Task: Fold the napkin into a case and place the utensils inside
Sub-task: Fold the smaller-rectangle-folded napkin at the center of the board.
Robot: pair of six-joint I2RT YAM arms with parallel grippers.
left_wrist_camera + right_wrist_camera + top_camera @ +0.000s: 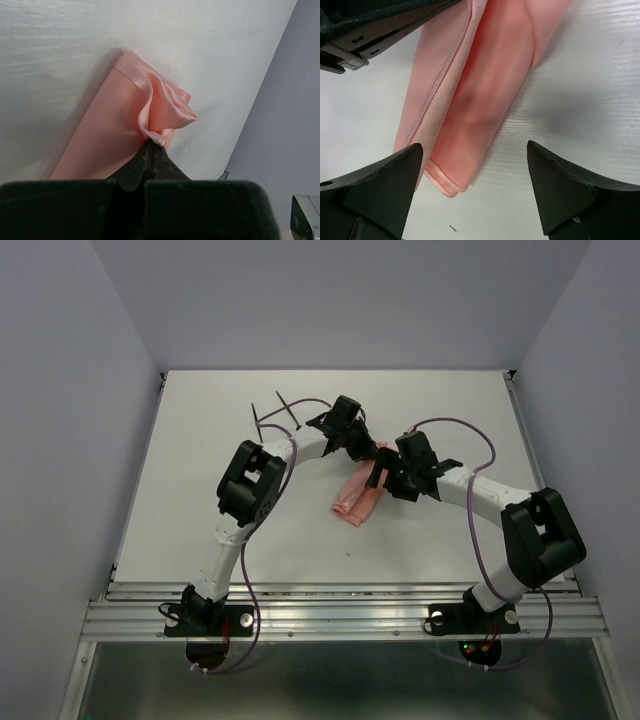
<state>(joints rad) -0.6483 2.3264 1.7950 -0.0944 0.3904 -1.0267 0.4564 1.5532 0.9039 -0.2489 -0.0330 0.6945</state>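
Observation:
The napkin (356, 500) lies mid-table, folded into a narrow pale pink strip. My left gripper (374, 450) is at its far end. In the left wrist view it (151, 145) is shut on a lifted, crumpled corner of the napkin (160, 107). My right gripper (381, 480) hovers over the strip. In the right wrist view it (474, 147) is open and empty, with the napkin's near end (470, 115) under and between the fingers, closer to the left one (385, 185). Two slim black utensils (259, 420) (288, 408) lie at the back left, apart from the napkin.
Purple cables (300, 403) loop over both arms. The left gripper's body (375, 27) shows at the top left of the right wrist view, close to the right gripper. Grey walls enclose the white table (200, 490) on three sides.

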